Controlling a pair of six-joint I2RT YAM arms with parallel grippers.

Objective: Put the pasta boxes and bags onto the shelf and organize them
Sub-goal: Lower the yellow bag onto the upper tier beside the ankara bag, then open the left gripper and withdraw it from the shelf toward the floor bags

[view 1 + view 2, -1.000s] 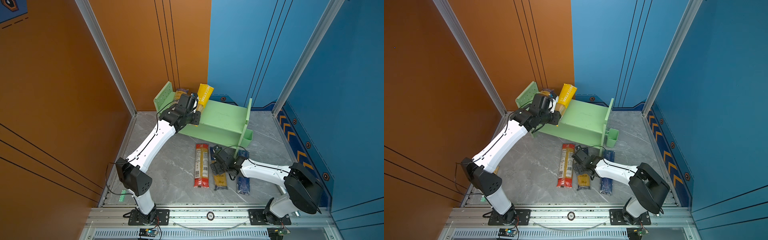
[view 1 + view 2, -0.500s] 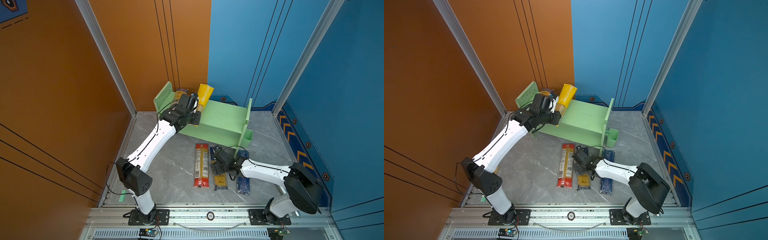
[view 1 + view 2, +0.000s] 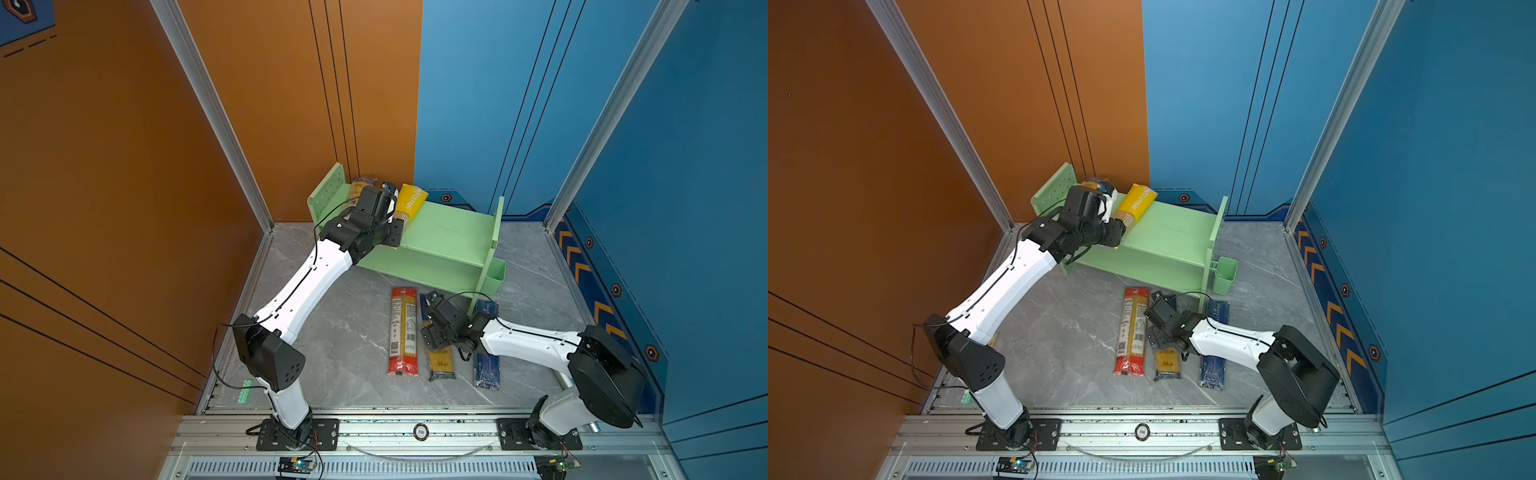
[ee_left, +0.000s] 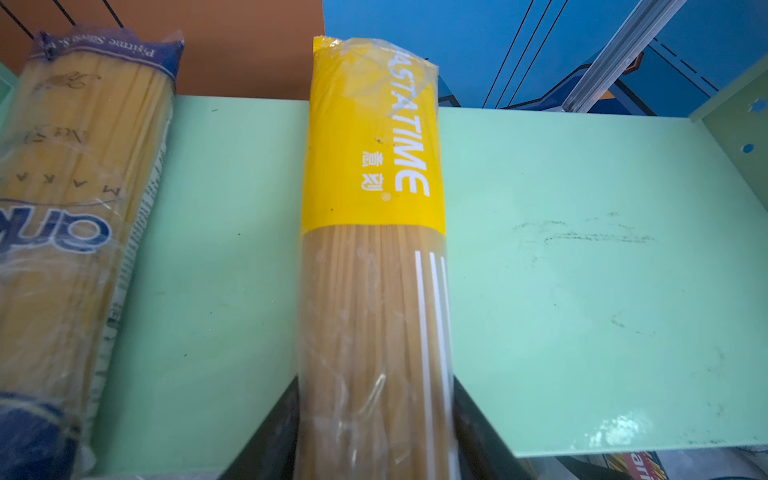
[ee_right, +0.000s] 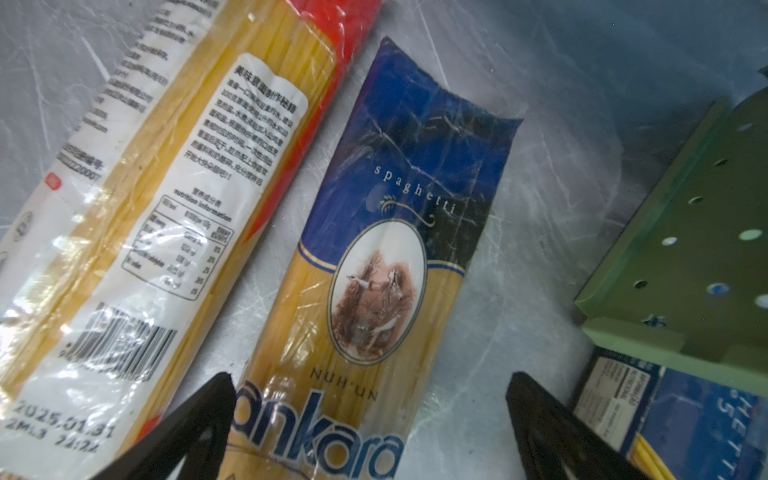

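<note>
1. 2 packs lie on the top tier of the shelf [image 3: 449, 232]. The shelved Ankara bag [image 4: 75, 187] is beside the perforated end panel. The yellow bag [image 4: 374, 166] is near it but not touching. Both run front to back and overhang the rear edge.
2. The left gripper [image 4: 374, 386] is at the yellow bag's near end, with a finger close on each side. I cannot tell whether the fingers pinch the bag or only flank it.
3. 3 packs wait side by side on the floor in front of the shelf: the red-ended bag [image 3: 402, 328], the floor Ankara bag [image 3: 440, 361] and the blue box [image 3: 487, 368].
4. The right gripper [image 5: 370, 378] is low over the floor Ankara bag. Its fingers are spread wide with the bag between them, and they grip nothing.
5. By this count the job is under half done: the yellow bag is being settled, and 3 packs remain. The lower tier's contents are hidden.
</note>
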